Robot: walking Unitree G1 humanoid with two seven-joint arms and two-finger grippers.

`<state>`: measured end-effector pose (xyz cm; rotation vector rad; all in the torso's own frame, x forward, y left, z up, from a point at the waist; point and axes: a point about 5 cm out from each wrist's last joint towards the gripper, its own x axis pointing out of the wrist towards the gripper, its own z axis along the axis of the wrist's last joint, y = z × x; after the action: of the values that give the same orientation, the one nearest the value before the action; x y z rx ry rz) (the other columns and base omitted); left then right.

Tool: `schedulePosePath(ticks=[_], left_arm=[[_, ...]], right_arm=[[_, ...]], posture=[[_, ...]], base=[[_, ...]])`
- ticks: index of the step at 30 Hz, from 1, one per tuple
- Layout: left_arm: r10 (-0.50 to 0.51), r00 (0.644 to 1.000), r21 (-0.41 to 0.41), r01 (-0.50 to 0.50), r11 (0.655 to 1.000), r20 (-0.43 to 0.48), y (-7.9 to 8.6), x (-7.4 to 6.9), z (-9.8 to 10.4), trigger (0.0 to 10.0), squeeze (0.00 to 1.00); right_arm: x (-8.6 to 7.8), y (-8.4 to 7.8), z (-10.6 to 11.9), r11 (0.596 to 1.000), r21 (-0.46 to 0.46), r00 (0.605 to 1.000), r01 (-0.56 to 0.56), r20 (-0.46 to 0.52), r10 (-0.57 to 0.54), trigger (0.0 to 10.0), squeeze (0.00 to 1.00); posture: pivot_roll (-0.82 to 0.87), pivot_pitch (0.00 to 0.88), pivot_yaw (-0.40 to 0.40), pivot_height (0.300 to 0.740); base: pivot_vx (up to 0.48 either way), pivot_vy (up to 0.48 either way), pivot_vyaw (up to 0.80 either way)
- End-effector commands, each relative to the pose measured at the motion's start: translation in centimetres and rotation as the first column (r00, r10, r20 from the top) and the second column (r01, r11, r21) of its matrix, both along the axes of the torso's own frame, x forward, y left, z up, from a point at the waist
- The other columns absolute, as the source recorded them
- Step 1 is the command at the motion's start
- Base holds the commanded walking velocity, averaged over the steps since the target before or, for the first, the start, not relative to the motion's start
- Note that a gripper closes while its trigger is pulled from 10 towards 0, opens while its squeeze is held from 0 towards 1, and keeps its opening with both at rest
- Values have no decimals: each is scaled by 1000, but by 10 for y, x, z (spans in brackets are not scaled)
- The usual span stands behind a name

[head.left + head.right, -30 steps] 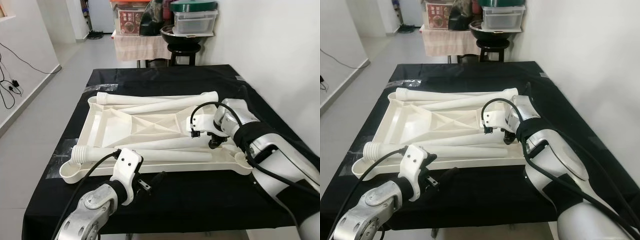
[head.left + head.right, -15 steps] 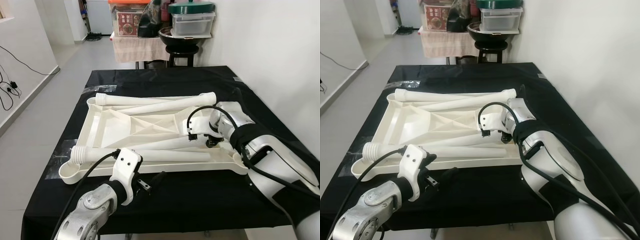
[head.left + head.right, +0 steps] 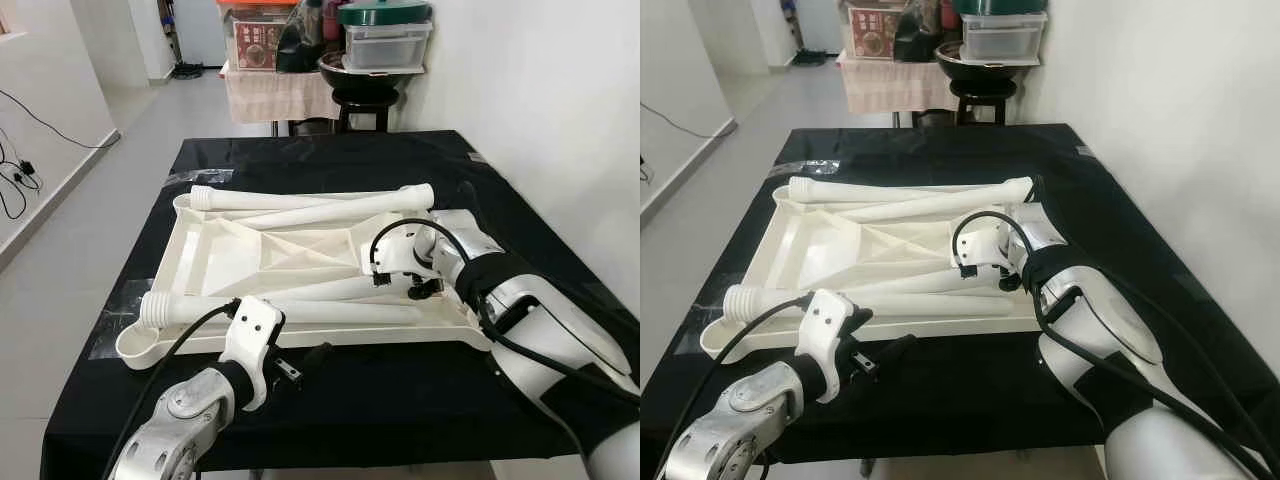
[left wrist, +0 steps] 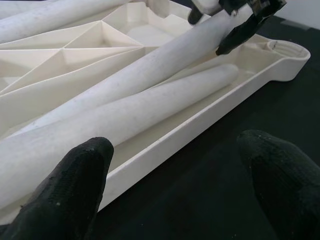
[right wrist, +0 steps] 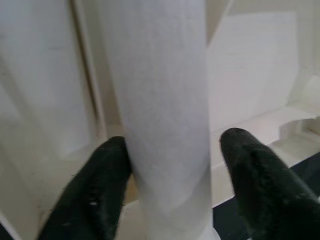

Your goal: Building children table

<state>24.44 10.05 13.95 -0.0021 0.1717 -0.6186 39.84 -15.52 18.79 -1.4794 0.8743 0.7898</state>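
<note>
A white children's table top lies upside down on the black table. Several white legs lie loose in it: two at the far side and two at the near side. My right gripper is open and straddles the right end of one near leg. One finger touches the leg, while the other stands slightly off it. My left gripper hovers open over the black cloth just in front of the top's near rim, holding nothing.
Beyond the black table stand a stool with a dark bowl and a cloth-covered stand with boxes. A white wall runs along the right. Cables hang against the wall at the left. Bare black cloth stretches in front of the top.
My right gripper has slid a little leftward, staying over the end of the near leg. The left gripper has stayed put. The camera has shifted slightly.
</note>
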Motion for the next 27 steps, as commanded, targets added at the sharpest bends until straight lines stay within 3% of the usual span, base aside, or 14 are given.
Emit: schedulePosePath(ticks=[1, 9, 19, 21, 23, 24, 25, 27], left_arm=[[5, 1000, -2, -5, 1000, -11, -1, -1, -2, 10000, 0], [-1, 1000, -8, 1, 1000, -13, -3, -1, -2, 10000, 0], [-2, 1000, -3, 2, 1000, 0, 0, 2, 0, 10000, 0], [1, 1000, 2, -1, 1000, 15, 2, 3, 3, 10000, 0], [1, 1000, 2, -1, 1000, 16, 2, 3, 3, 10000, 0], [5, 999, 5, -5, 1000, 32, 3, 5, 6, 10000, 0], [5, 999, 5, -5, 1000, 32, 3, 5, 6, 10000, 0], [11, 998, 6, -11, 1000, 69, 5, 8, 15, 10000, 0]], right_arm=[[-2, -1, -5, 1000, -20, 1000, -2, -29, 1, 0, 0], [-1, 0, -3, 1000, 3, 1000, 15, -12, -15, 0, 0], [4, -10, 14, 982, 165, 993, 96, 58, -107, 0, 0], [6, -17, 28, 950, 277, 983, 148, 65, -172, 0, 0], [6, -18, 29, 947, 283, 983, 150, 63, -175, 0, 0], [7, -19, 36, 924, 346, 978, 161, 69, -197, 0, 0], [7, -19, 36, 924, 346, 978, 161, 69, -197, 0, 0], [9, -23, 50, 868, 466, 969, 171, 77, -233, 1373, 0]], posture=[[-128, 0, -39, 740], [-133, 0, -35, 740], [-135, 0, -20, 740], [-129, 0, -15, 740], [-129, 0, -15, 740], [-117, 0, -6, 740], [-117, 0, -6, 740], [-109, 0, -7, 740]], base=[[0, 0, 0], [0, 0, 0], [0, 0, 0], [0, 0, 0], [0, 0, 0], [0, 0, 0], [0, 0, 0], [0, 0, 0]])
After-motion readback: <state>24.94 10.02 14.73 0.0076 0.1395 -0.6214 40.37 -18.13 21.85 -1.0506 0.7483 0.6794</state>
